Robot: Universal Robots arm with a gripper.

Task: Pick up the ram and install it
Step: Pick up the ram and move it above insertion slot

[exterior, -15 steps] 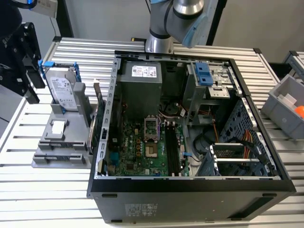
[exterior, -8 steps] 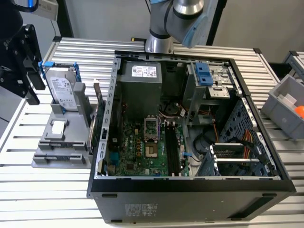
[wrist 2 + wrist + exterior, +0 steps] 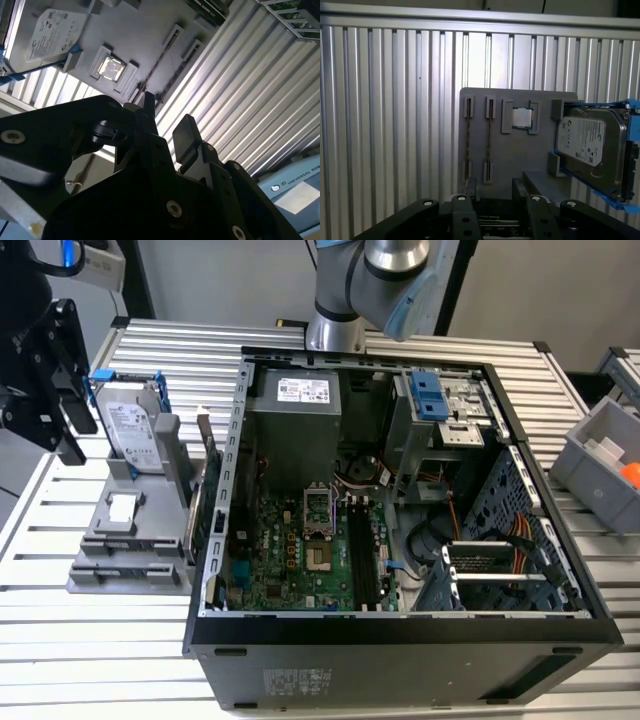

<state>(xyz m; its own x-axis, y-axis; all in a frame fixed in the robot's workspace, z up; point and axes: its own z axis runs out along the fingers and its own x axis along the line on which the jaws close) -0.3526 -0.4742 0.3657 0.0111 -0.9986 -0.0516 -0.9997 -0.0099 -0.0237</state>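
Grey slatted tabletop [image 3: 395, 125] lies under the downward-pointing end effector [image 3: 494, 194], which hovers over the holder [image 3: 520, 155] carrying the ram sticks [image 3: 489, 142], fingers spread apart, gripping nothing.

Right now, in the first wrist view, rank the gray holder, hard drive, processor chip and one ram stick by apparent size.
1. gray holder
2. hard drive
3. Unsure: the ram stick is longer but far thinner than the processor chip; they cover similar area.
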